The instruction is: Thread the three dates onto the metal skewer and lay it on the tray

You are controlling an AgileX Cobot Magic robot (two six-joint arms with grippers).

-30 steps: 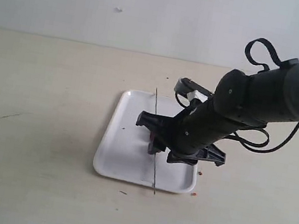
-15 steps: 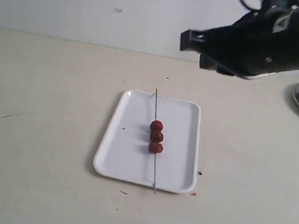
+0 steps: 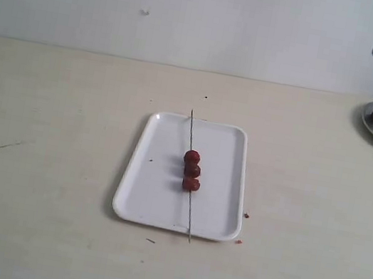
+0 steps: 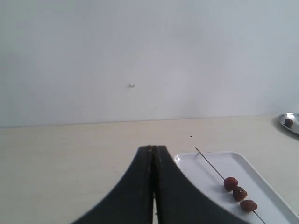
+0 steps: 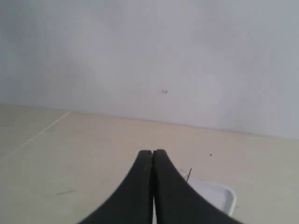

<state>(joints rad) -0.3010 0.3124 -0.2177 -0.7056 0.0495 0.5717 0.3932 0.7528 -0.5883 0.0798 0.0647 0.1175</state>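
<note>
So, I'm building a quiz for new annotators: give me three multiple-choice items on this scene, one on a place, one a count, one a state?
1. The metal skewer lies: A) on the tray; B) on bare table; C) in a gripper.
2. Dates on it: A) two; B) three; C) four.
3. The left gripper is: A) wide open; B) shut on a date; C) shut, empty.
1A: it rests across the white tray. 2B: three red fruits sit in a row. 3C: its tips meet with nothing between.
</note>
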